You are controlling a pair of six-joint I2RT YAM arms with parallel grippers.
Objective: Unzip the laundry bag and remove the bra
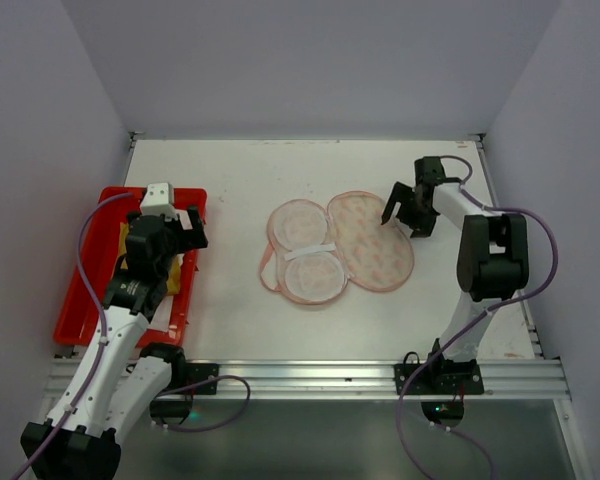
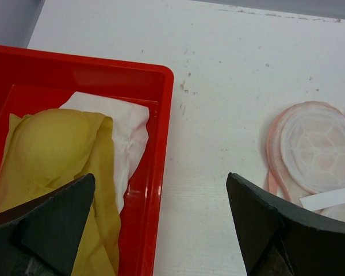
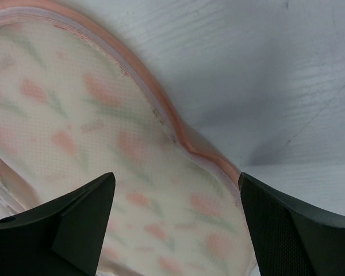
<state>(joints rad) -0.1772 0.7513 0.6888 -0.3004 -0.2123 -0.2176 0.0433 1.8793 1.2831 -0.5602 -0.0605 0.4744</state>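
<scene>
Left end effector (image 2: 161,179) gapes empty above the red tray (image 2: 164,109) where the bra (image 2: 52,146) lies, right end effector (image 3: 177,179) equally open over the unzipped laundry bag (image 3: 103,149); task looks complete

- The laundry bag (image 1: 340,250) lies unzipped and splayed flat in the middle of the table (image 1: 230,170). Its printed pale pink half is toward 3 o'clock, and the half with two round white mesh pads is toward 9 o'clock.
- The bra (image 2: 52,149), mustard yellow and crumpled, lies in the red tray (image 2: 161,144) at the bag's 9 o'clock, partly over a white cloth (image 2: 129,123).
</scene>
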